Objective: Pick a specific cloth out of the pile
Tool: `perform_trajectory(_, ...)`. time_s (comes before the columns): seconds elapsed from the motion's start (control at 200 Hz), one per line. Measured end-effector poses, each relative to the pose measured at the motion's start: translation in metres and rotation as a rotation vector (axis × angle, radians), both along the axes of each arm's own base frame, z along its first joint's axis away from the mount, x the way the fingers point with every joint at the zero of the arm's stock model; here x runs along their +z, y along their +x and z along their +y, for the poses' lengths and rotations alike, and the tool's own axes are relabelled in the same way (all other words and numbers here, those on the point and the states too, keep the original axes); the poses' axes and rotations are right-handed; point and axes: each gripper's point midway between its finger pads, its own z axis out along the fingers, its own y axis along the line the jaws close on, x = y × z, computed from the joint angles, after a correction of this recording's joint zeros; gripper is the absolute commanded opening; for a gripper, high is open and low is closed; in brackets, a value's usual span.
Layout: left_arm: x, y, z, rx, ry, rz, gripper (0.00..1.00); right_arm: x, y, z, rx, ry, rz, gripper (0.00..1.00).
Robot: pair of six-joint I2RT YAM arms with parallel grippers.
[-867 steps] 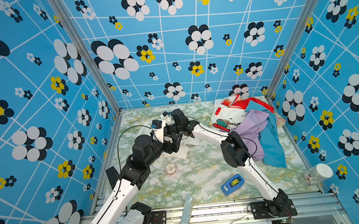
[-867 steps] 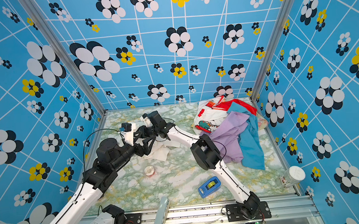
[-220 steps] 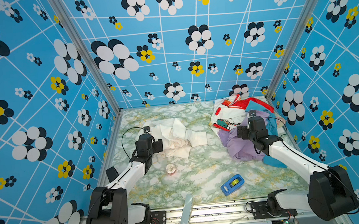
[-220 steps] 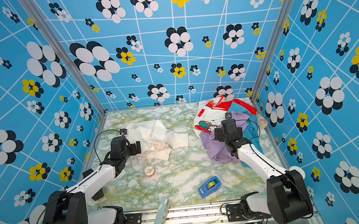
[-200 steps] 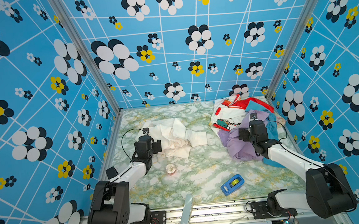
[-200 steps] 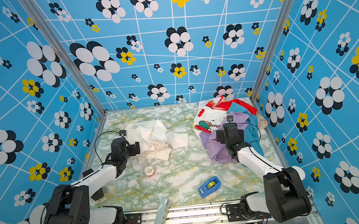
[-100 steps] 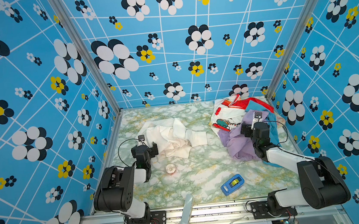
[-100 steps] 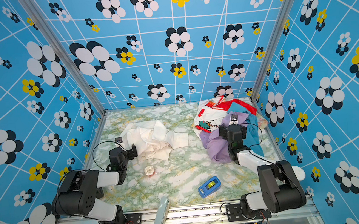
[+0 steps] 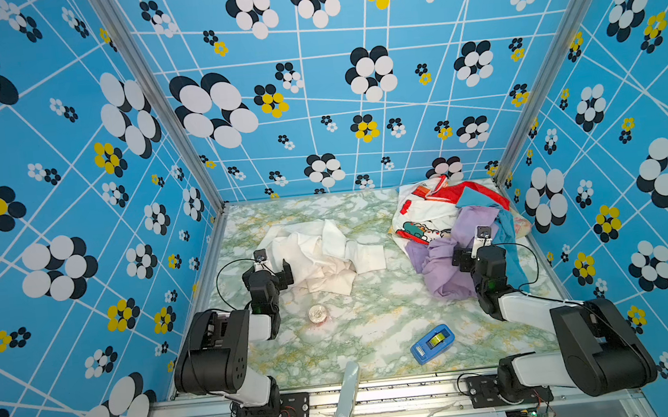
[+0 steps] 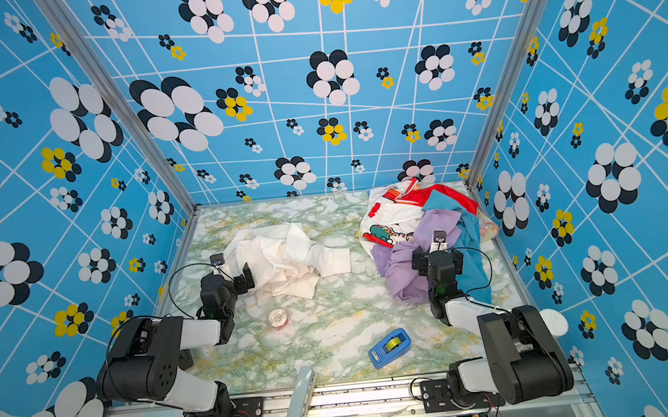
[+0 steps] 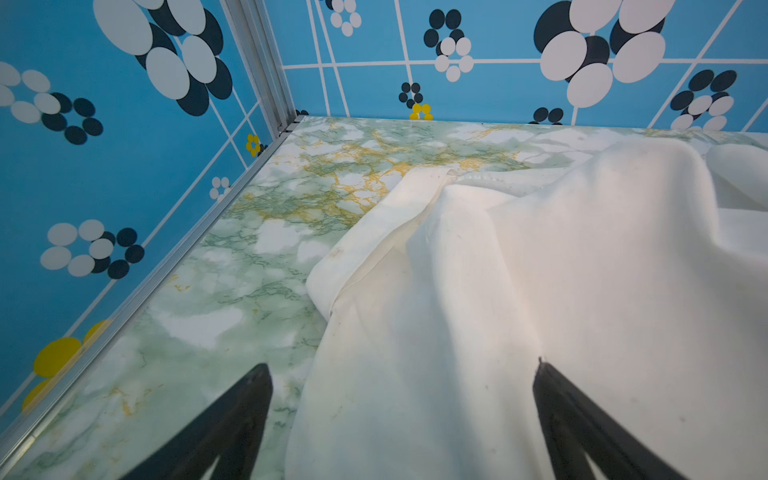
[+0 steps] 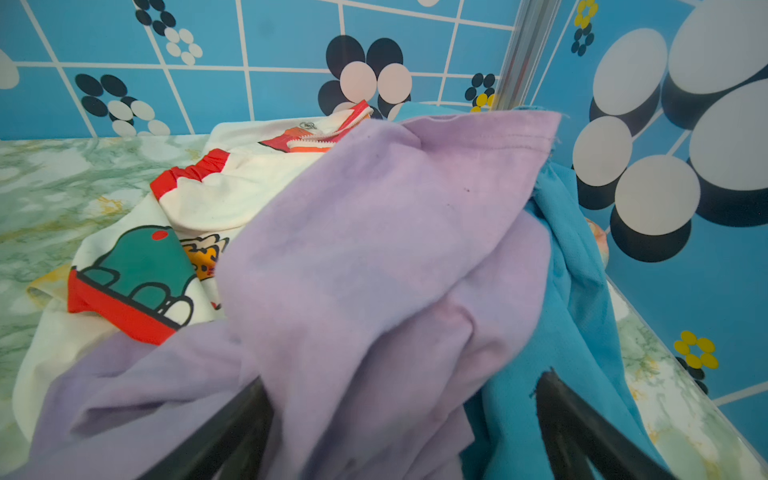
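1. On the left half of the green marble table (image 9: pixel 376 322), in both top views, we see the cloth (image 9: pixel 320 257) (image 10: pixel 286 256) lying crumpled, cream-white and well apart from the pile (image 9: pixel 450 223)
2. The pile sits in the far right corner against the walls. We make out a lilac cloth (image 9: pixel 442 266) at its front, a sky-blue cloth (image 9: pixel 509 243) beside that, and a cartoon-printed white cloth (image 9: pixel 421 218) and a red cloth (image 9: pixel 468 192) behind
3. We find the left gripper (image 9: pixel 268 271) at the near left edge of the cloth, jaws spread wide. In the left wrist view the cream fabric (image 11: pixel 498 291) lies under and between them, not pinched
4. The right gripper (image 9: pixel 474 255) is at the near side of the pile, equally wide. In the right wrist view a lilac fold bulges between its jaws, unclamped
5. Nearer the front, a blue tape dispenser (image 9: pixel 432 343) and a small round jar (image 9: pixel 318 314) lie apart from all the fabric
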Motion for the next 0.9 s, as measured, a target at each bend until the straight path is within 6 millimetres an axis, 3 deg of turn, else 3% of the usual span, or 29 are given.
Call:
perform_trajectory(0.215,-0.001,0.0,0.0,0.0,-0.002,0.006,0.99,-0.03,0.008,0.0,0.0,-0.006,0.029,0.99)
perform_trajectory(0.405,0.0,0.001,0.0,0.0,-0.003,0.002,0.99,-0.026,0.012,-0.013,-0.018,0.014,0.013,0.99)
perform_trajectory(0.9,0.0,0.001,0.0,0.0,-0.003,0.002,0.99,-0.026,0.012,-0.012,-0.008,0.022,0.012,0.99)
